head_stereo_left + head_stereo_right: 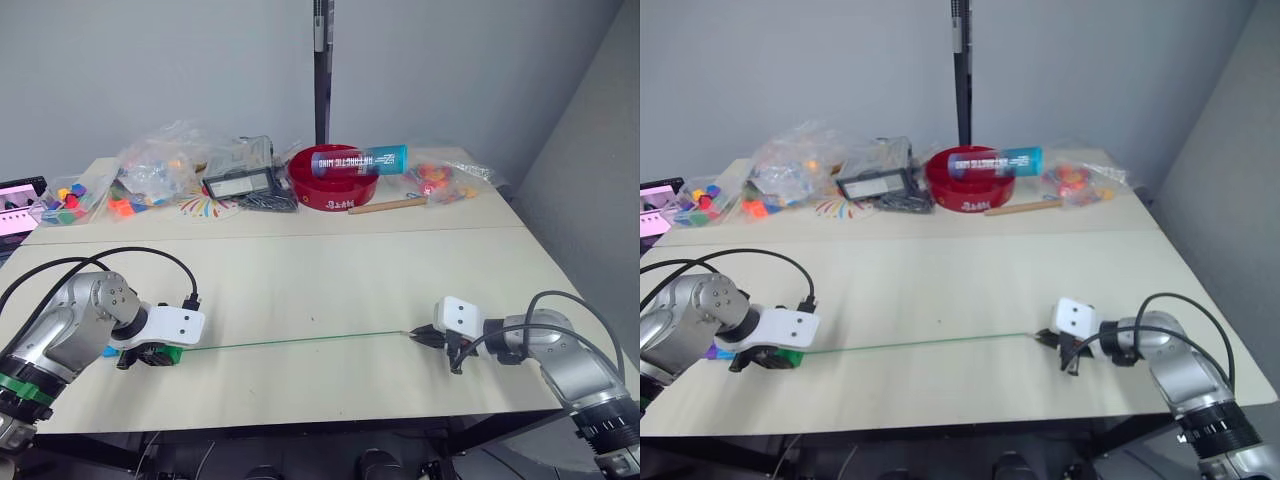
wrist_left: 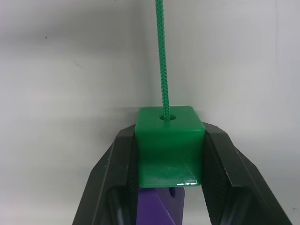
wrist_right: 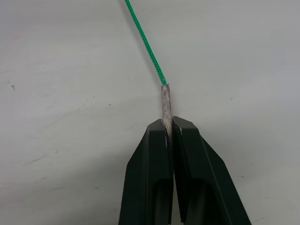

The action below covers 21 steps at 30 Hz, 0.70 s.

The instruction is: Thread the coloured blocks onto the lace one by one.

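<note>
1. While the lace point(image 1: 300, 340) runs taut across the table point(image 1: 300, 275), the right gripper point(image 3: 168, 126) pinches its pale tip.
2. Left gripper point(image 2: 169, 140) clamps a green block point(image 2: 169, 140), lace entering its hole.
3. Left wrist view reveals a purple block point(image 2: 159, 208) behind.

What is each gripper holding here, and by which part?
The left gripper clamps a green block by two opposite sides, the lace running through its hole. The right gripper pinches the lace's pale stiff tip.

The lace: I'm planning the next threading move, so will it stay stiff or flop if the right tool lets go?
The lace is thin braided cord, so it would likely sag. Its pale tip looks stiff, pinched in the right tool.
</note>
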Motion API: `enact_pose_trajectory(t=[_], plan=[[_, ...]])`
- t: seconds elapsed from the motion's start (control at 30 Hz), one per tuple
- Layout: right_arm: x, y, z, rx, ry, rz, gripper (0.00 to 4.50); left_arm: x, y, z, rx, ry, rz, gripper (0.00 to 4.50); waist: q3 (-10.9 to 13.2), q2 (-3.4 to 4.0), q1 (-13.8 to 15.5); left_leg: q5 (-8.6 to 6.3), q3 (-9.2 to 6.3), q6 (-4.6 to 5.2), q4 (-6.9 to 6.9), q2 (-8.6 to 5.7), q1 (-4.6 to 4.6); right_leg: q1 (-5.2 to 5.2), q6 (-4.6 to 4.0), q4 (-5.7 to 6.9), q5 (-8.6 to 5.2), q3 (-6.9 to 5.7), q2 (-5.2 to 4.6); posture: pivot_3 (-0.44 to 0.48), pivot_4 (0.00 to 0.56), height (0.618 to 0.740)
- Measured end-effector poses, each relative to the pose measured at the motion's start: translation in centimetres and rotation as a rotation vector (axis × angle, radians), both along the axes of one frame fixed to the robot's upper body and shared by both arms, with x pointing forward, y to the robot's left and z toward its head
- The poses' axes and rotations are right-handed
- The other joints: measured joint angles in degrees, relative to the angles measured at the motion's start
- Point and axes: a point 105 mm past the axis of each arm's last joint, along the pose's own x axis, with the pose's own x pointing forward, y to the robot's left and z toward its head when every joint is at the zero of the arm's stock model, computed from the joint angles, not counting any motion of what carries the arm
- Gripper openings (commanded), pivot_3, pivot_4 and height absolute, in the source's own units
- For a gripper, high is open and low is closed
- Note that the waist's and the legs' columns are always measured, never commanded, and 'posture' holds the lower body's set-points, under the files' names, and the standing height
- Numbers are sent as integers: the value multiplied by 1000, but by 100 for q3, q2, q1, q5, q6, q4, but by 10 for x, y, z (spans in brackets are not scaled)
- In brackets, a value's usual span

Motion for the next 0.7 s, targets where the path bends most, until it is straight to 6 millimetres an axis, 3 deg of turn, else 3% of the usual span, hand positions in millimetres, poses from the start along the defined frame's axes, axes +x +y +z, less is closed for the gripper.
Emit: enact_pose_trajectory(t=[0.2, 0.43, 0.7], plan=[[-4, 4, -4, 3, 13, -8, 0, 2, 1, -3, -2, 6, -24, 1195, -21, 20, -6, -4, 3, 7, -2, 1, 14, 8, 3, 0, -5, 5, 4, 0, 150, 731], [3, -15, -1, -32, 3, -38, 0, 8, -5, -4, -22, -11, -40, 1195, -21, 8, 93, -9, 10, 11, -3, -1, 81, 80, 9, -21, -26, 6, -2, 0, 150, 731], [2, 0, -4, 18, 12, -29, 0, 5, 0, -6, -14, 7, -24, 1195, -28, 10, 59, -18, 16, 28, -7, 4, 90, 80, 4, -9, -29, 20, 8, 0, 150, 731]])
